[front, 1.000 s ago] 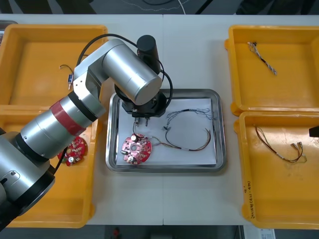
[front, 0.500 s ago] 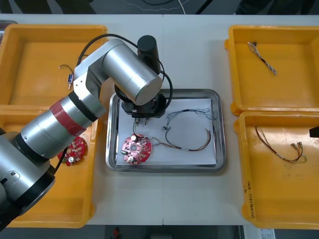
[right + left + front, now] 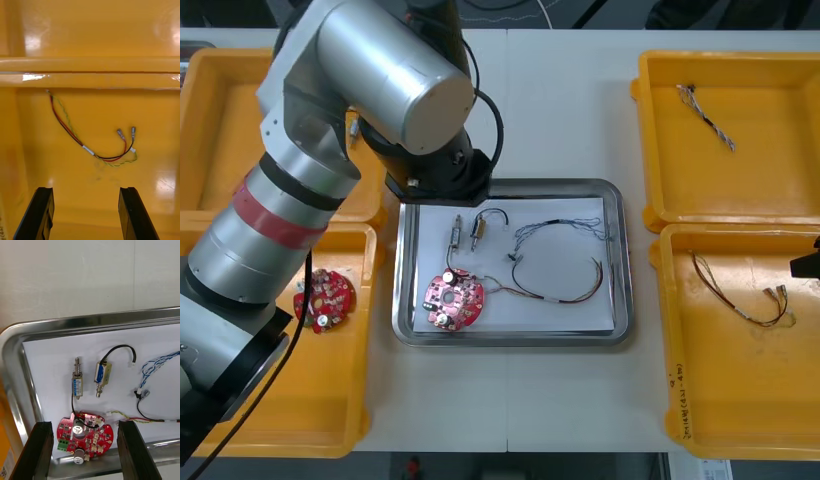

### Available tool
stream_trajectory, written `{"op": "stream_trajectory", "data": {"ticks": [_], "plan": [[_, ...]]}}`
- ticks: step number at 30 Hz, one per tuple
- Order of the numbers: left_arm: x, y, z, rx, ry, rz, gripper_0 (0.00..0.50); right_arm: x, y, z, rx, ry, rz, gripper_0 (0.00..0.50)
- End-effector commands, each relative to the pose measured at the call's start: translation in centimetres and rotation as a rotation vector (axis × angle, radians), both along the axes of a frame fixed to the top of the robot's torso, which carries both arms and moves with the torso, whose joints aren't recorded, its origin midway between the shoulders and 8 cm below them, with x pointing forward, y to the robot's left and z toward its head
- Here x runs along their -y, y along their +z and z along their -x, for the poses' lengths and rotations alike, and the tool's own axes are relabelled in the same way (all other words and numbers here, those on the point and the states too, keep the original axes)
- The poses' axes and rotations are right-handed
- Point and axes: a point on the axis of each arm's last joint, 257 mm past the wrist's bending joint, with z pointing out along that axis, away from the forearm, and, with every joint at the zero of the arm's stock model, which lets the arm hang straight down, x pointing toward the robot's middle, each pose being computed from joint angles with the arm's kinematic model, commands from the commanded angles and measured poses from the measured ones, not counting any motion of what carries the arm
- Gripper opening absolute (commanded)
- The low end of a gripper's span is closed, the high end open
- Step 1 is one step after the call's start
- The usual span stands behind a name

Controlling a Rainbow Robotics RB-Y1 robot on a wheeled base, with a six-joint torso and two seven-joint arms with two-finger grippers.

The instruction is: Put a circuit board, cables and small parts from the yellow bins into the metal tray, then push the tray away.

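Left gripper [image 3: 84, 425], fingers apart and empty, has lifted toward upper left, leaving two small parts [image 3: 455, 237] in the tray [image 3: 621, 262]: parts delivered. Right gripper [image 3: 86, 189] starts to move, spread, over a bin [image 3: 90, 64].

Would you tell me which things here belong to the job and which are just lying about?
Job: metal tray; in it circuit board, two small metal parts, blue and white cable, red and yellow cable; left gripper at the tray.
Lying about: spare circuit board, left yellow bin; twisted cable, far right bin; second red and yellow cable, under the right gripper.
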Motion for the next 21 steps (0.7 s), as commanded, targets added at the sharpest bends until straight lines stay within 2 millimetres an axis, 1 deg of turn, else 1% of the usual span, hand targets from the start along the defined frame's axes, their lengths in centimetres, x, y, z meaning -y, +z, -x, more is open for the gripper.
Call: {"op": "stream_trajectory", "data": {"ticks": [1, 3, 5, 6, 7, 9, 10, 12, 13, 14, 15, 16, 17, 18, 19, 20, 21], "plan": [[-0.2, 3.3, -0.4, 0.067, -0.008, 0.068, 0.5, -0.3, 1.0, 0.7, -0.04, 0.064, 0.056, 0.5], [-0.9, 3.9, -0.6, 0.088, 0.0, 0.084, 0.5, -1.2, 0.9, 1.0, -0.062, 0.111, 0.06, 0.5], [-2.3, 4.9, -0.8, 0.123, -0.008, 0.089, 0.5, -2.5, 0.9, 1.4, -0.084, 0.176, 0.061, 0.5], [-2.7, 5.1, -0.8, 0.132, -0.011, 0.087, 0.5, -2.8, 0.8, 1.4, -0.09, 0.189, 0.06, 0.5], [-3.7, 5.4, -0.8, 0.149, -0.015, 0.084, 0.5, -3.5, 1.0, 1.4, -0.094, 0.221, 0.065, 0.5], [-4.8, 5.8, -0.8, 0.166, -0.02, 0.084, 0.5, -4.7, 1.1, 1.3, -0.099, 0.27, 0.072, 0.5], [-5.6, 5.9, -0.6, 0.173, -0.015, 0.088, 0.5, -5.5, 1.2, 1.2, -0.103, 0.303, 0.076, 0.5], [-6.8, 5.9, -0.2, 0.178, -0.003, 0.102, 0.5, -7.0, 1.2, 1.2, -0.11, 0.362, 0.084, 0.5], [-7.8, 5.8, 0.0, 0.183, 0.013, 0.11, 0.5, -7.9, 1.3, 1.1, -0.109, 0.395, 0.094, 0.5], [-8.3, 5.9, 0.1, 0.187, 0.019, 0.112, 0.5, -8.3, 1.3, 1.0, -0.108, 0.409, 0.101, 0.5], [-9.4, 5.6, 0.3, 0.186, 0.035, 0.117, 0.5, -9.2, 1.3, 0.9, -0.11, 0.447, 0.116, 0.5], [-9.9, 5.6, 0.3, 0.189, 0.04, 0.117, 0.5, -9.6, 1.3, 0.9, -0.107, 0.461, 0.124, 0.5], [-11.6, 5.1, 0.5, 0.187, 0.046, 0.104, 0.5, -10.9, 1.2, 0.9, -0.105, 0.512, 0.156, 0.5], [-11.6, 5.1, 0.5, 0.187, 0.046, 0.104, 0.5, -10.9, 1.2, 0.9, -0.105, 0.512, 0.156, 0.5], [-13.4, 4.9, 0.7, 0.189, 0.06, 0.088, 0.5, -12.2, 1.0, 0.9, -0.107, 0.564, 0.192, 0.5], [-14.3, 4.9, 0.8, 0.193, 0.067, 0.078, 0.5, -13.0, 0.9, 0.8, -0.108, 0.59, 0.209, 0.5], [-14.3, 4.9, 0.8, 0.193, 0.067, 0.078, 0.5, -13.0, 0.9, 0.8, -0.108, 0.59, 0.209, 0.5]]}}
